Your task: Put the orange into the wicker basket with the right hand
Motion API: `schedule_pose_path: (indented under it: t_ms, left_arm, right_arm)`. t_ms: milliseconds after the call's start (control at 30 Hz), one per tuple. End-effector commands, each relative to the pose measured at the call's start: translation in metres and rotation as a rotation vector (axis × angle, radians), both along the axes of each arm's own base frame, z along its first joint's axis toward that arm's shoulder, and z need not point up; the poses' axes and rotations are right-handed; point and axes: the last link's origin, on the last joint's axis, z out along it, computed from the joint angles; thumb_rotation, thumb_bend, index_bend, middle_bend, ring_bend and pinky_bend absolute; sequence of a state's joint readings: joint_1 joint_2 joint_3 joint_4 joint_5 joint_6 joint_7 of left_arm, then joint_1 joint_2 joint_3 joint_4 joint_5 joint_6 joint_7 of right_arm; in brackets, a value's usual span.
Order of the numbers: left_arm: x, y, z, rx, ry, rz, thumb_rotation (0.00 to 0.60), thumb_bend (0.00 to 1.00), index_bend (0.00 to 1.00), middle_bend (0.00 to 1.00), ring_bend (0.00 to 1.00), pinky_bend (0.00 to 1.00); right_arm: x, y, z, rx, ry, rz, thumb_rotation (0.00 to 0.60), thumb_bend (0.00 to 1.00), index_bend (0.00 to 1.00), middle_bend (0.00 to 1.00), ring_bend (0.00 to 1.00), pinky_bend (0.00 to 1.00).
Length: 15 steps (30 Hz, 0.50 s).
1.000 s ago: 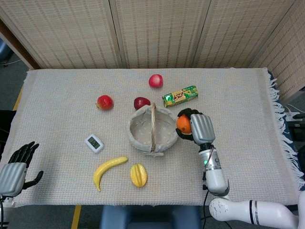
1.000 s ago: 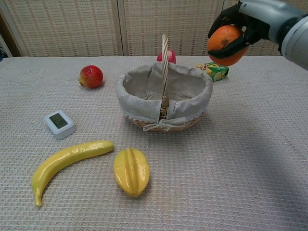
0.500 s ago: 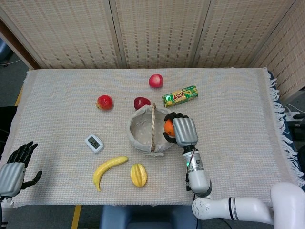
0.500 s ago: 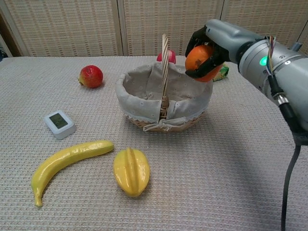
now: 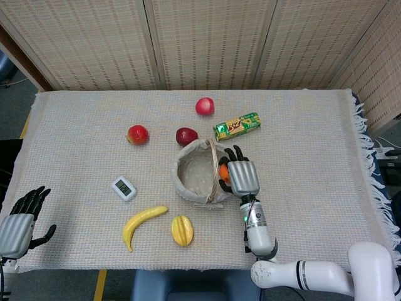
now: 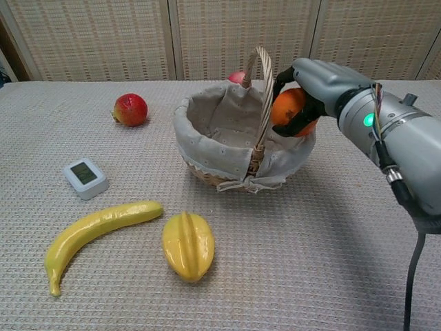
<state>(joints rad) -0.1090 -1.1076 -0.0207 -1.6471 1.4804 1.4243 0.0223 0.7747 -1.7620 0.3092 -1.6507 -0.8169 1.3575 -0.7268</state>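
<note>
My right hand (image 6: 313,86) (image 5: 240,175) grips the orange (image 6: 289,109) (image 5: 223,174) and holds it low over the right side of the wicker basket (image 6: 227,131) (image 5: 191,182), just right of the upright handle (image 6: 262,96). The basket is tipped and shoved a little to the right, with its cloth lining bunched under the hand. My left hand (image 5: 22,219) hangs open off the table's near left corner, holding nothing.
A banana (image 6: 96,231) and a yellow starfruit (image 6: 187,245) lie in front of the basket, a small white timer (image 6: 85,178) to its left. Red apples (image 6: 130,109) (image 5: 186,135) (image 5: 204,105) and a green snack box (image 5: 237,126) lie behind it.
The right hand carried the orange left and down from beside the basket to inside its right rim. The basket tilted and slid slightly right. The left hand stayed put.
</note>
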Motion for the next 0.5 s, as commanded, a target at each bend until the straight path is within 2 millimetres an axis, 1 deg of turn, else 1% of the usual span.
schedule_pose_path:
  t_ms: [33,67,167,267,500]
  left_arm:
    - [-0.0001,-0.0001,0.0001,0.001,0.000,0.000,0.600,0.33,0.00,0.00,0.00,0.10]
    - [-0.0002,-0.0001,0.0003,0.001,-0.001,0.000,0.600,0.33,0.00,0.00,0.00,0.10]
    - [-0.0001,-0.0002,0.0005,0.000,0.001,-0.001,0.600,0.33,0.00,0.00,0.00,0.11]
    - [0.0002,-0.0007,0.0000,0.000,0.002,-0.004,0.600,0.33,0.00,0.00,0.00,0.10]
    - [0.0002,-0.0003,-0.0003,0.000,0.001,0.000,0.600,0.33,0.00,0.00,0.00,0.10]
  right_arm:
    - [0.0019,-0.0007,0.0021,-0.013,-0.016,0.000,0.600,0.21,0.53,0.06,0.00,0.23]
    - [0.0024,-0.0009,0.0034,-0.019,-0.020,0.002,0.600,0.19,0.53,0.04,0.00,0.22]
    - [0.0029,-0.0012,0.0069,-0.036,-0.030,0.007,0.600,0.16,0.54,0.00,0.00,0.19]
    - [0.0029,-0.0022,0.0088,-0.047,-0.041,0.007,0.600,0.13,0.55,0.00,0.00,0.18]
    - [0.0028,-0.0059,0.0106,-0.064,-0.058,-0.002,0.600,0.13,0.58,0.00,0.00,0.16]
